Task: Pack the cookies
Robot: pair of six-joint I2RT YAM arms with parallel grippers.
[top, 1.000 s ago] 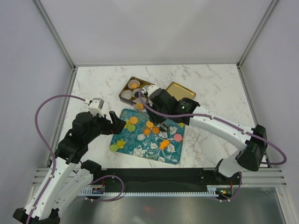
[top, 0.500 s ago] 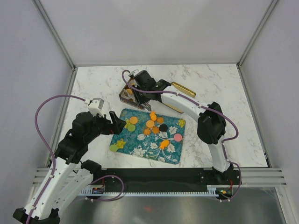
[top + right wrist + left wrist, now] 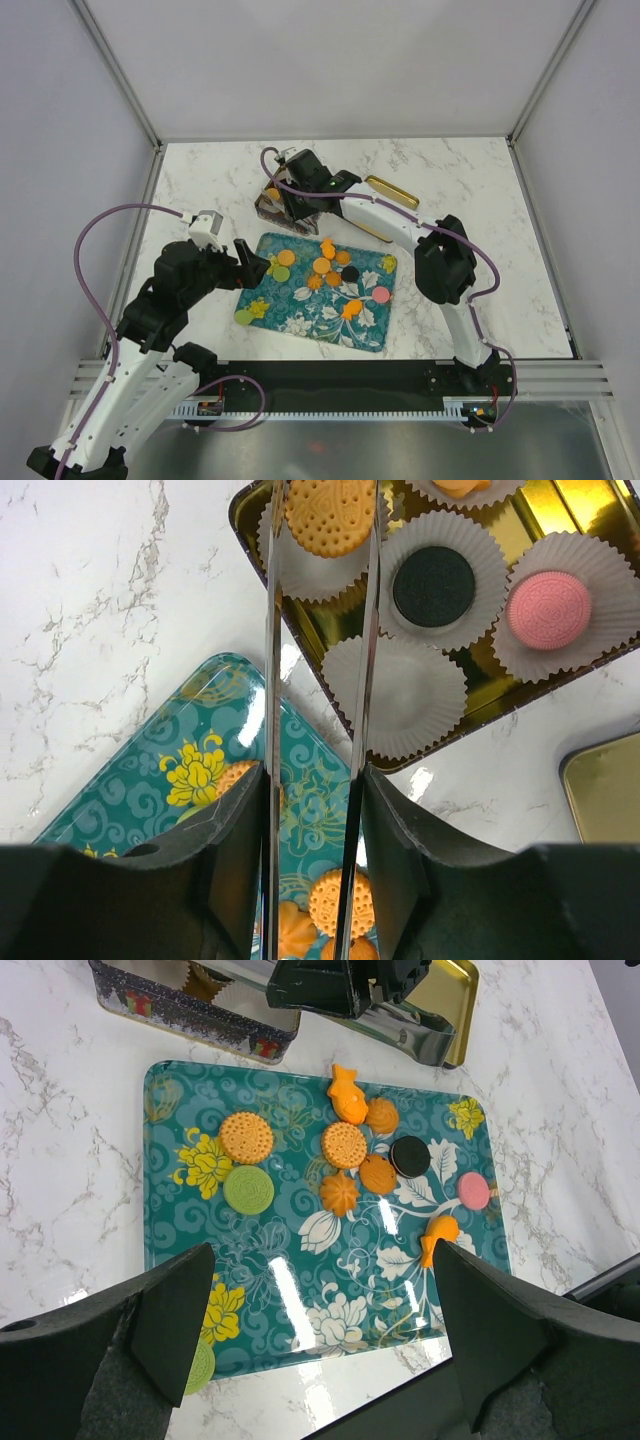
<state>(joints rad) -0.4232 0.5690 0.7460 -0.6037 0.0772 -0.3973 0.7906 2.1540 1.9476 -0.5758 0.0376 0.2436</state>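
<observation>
The right arm reaches far forward and left, elbow raised, wrist above the open tin [image 3: 180, 1005]. The long thin blades of the right gripper [image 3: 325, 500] point down into it. A round orange cookie [image 3: 330, 518] lies between their tips over a paper cup, its edges meeting both blades; whether it is pinched or lying loose I cannot tell. To the right of the blades sit a black cookie [image 3: 433, 585], a pink cookie [image 3: 548, 610] and an empty cup [image 3: 395, 695]. The gold lid [image 3: 600, 785] lies further right, and bare marble table [image 3: 110, 600] opens to their left.

The left arm is folded, and the left gripper [image 3: 322, 1260] hovers spread wide and empty over the left edge of the teal tray [image 3: 200, 1090]. The remaining cookies [image 3: 344, 1144] are scattered ahead of it.
</observation>
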